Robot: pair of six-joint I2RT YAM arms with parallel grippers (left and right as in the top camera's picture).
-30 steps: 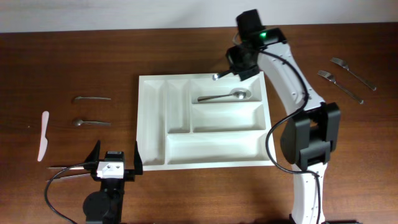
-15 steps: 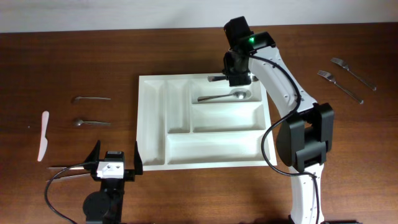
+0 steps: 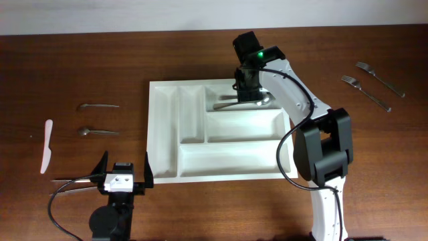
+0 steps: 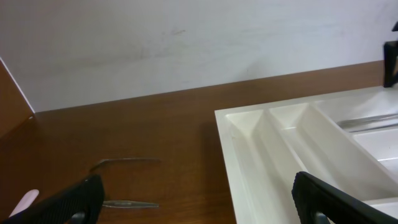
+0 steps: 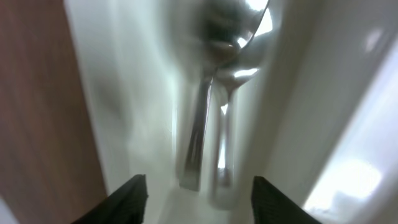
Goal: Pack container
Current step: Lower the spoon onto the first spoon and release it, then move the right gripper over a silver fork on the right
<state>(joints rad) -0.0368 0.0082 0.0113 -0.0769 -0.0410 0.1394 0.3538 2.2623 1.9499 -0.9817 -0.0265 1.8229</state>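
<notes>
Overhead, left gripper (image 3: 126, 166): low at the near table edge, pointing away, jaws spread wide, empty.
Container (image 3: 200, 161): mid-table, just right of that gripper.
Right arm (image 3: 297, 100): bent over the container's right side, wrist pointing down.
Right gripper (image 3: 246, 90): over the far right compartment, jaws parted, gripping nothing; blurred spoons (image 5: 198, 137) lie beneath.

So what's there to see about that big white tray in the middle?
The tray is white, smooth plastic by its look, rectangular, lying flat on the brown wooden table. Walls split it into five compartments: two narrow ones on the left, three wide ones. Apparently two spoons lie in the far wide one, under the open right claw; the others look empty.
</notes>
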